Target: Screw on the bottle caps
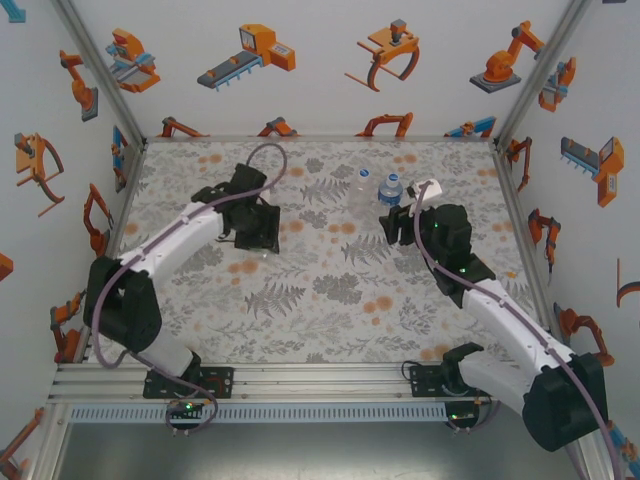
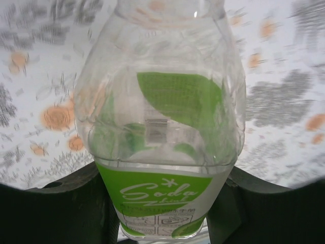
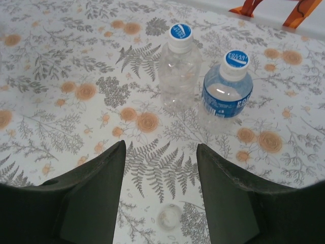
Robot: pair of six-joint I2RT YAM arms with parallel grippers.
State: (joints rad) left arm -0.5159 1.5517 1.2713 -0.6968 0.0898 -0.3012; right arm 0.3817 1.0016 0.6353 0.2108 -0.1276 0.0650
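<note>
Now the green-labelled clear plastic bottle sits pinched in the closed left hand; light, thin-walled, probably slippery, best held by its firmer lower body. Just below the open, empty right hand, a small white round cap lies on the floral tabletop.

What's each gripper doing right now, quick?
Left gripper: closed, holding the green bottle.
Right gripper: open, holding nothing.
</note>
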